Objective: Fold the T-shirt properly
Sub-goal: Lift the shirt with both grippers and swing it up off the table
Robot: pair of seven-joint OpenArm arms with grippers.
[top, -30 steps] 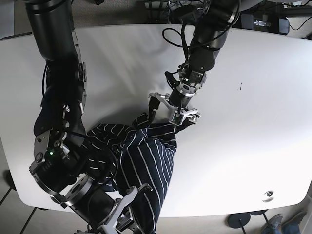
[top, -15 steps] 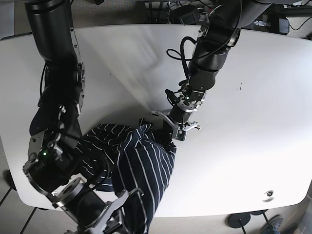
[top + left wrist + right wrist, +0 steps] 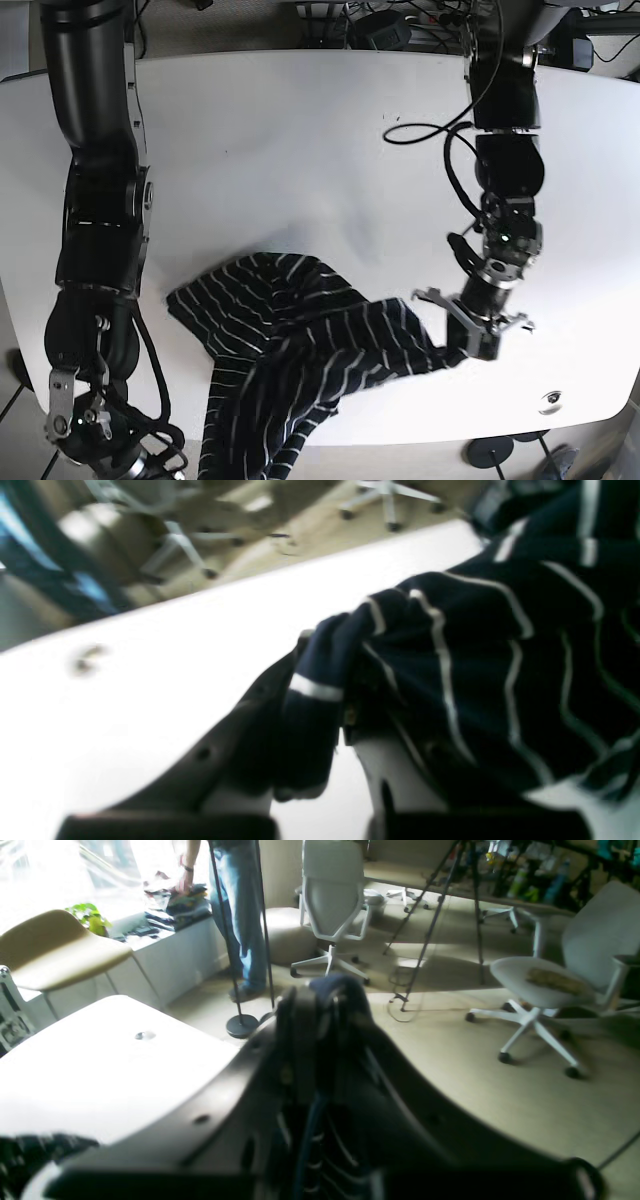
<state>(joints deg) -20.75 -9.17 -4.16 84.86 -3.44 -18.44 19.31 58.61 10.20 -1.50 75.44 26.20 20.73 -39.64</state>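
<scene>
The navy T-shirt with thin white stripes [image 3: 290,360] lay crumpled across the near half of the white tabletop [image 3: 300,150], stretched toward the left arm's end effector [image 3: 470,330]. That end effector was clamped on a bunched corner of the fabric, raised well above the tabletop; the left wrist view showed the dark cloth pinched between its fingers [image 3: 250,730]. The right arm's end effector [image 3: 320,1075] was down past the tabletop's near edge, mostly out of the base view, and its wrist camera showed it closed on another fold of the striped cloth, with grey office chairs [image 3: 332,905] on the floor beyond.
</scene>
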